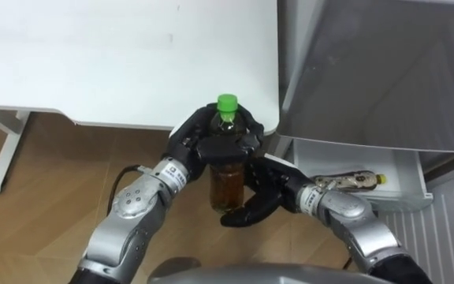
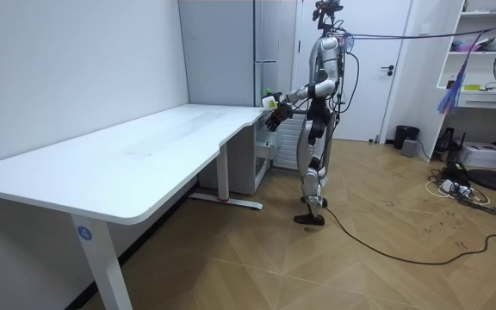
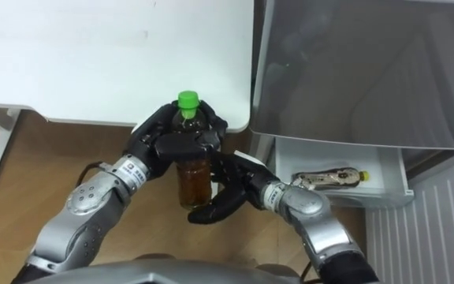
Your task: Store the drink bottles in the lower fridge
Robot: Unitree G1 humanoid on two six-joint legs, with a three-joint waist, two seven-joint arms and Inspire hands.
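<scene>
The carrying step is in hand: one drink is off the surface (image 1: 93, 55) and held in the air in front of the fridge (image 1: 369, 71), not yet put away. The left hand (image 1: 203, 146) has its fingers curled round the shoulder of the bottle (image 1: 227, 185), just under the green cap (image 1: 226, 102), and holds it upright. The right hand (image 1: 262, 193) sits low beside the bottle's base with its fingers loose and spread, cupped below it; I cannot tell whether they touch. The bottle is clear, smooth plastic, round, with amber tea inside. To the right and lower down, a white plastic bin (image 1: 400, 170) in the open lower fridge already holds a second bottle (image 1: 349, 181) lying on its side. The next move likely calls for lowering the held bottle to the right into that bin, clear of the grey, smooth door panel above it.
</scene>
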